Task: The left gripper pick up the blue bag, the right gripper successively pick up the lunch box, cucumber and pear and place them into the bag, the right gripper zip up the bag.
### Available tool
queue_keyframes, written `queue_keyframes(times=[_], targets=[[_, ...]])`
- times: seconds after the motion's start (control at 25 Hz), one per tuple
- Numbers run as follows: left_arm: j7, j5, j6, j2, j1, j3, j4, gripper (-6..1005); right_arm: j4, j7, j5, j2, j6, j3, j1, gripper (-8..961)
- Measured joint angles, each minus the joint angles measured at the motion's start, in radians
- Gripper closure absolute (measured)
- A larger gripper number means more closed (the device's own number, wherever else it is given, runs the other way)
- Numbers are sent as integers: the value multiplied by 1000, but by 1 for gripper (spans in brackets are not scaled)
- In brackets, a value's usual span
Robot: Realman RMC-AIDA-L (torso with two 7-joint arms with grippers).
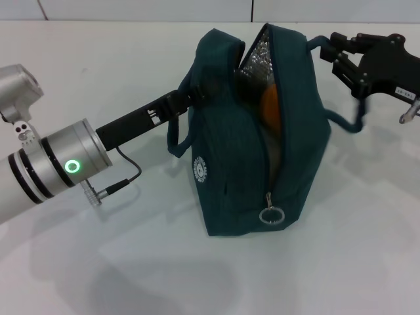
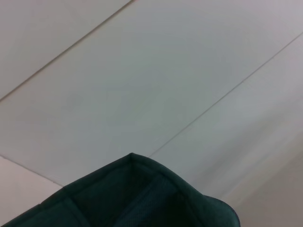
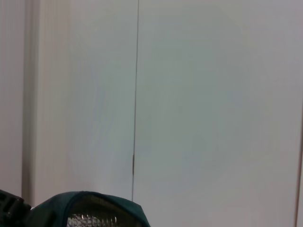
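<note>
Reaching in from the left, the left arm extends nearly level across the white table (image 1: 131,262), and the left gripper (image 1: 190,98) meets the near side of the blue bag (image 1: 230,177) at its upper edge, by the dark carry strap (image 1: 176,134). Whether its fingers are apart or pressed onto the fabric cannot be told. A thin black cable (image 1: 125,174) hangs from the left wrist.

On the opposite side, the right gripper (image 1: 325,47) sits at the bag's top corner, next to the second strap loop (image 1: 348,118); its fingers are nearly closed.

Standing upright on the table, the bag has its zipper open down most of the front, with the ring pull (image 1: 271,214) low on the seam. Silver lining (image 1: 256,52) and an orange item (image 1: 269,108) show inside; the other contents are hidden.
</note>
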Motion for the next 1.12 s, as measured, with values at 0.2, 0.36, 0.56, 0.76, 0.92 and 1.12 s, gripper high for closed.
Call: queue_keyframes(times=[0.2,0.36,0.56,0.76,0.92,1.12], targets=[[0,-3,-9,1,2,-2,-9,933,3,0,0,-3,-2,0,-3,723],[0,-7,-11,1,6,-2,-10,933,3,3,0,-4,-14,2,-15,570],[6,-16,-13,2,13,-2,-10,933,-2,5,1,-3,-104,55,-44,433],[9,-17,-13,2,19,-2,-10,933,12,7,-2,-28,-311,86,-69,333],[9,-17,-12,2,22,-2,-10,933,27,19,-60,-47,-460,88,-82,274],[9,-17,-9,2,24,-2,-10,933,44,70,-226,-39,-522,90,-84,275]])
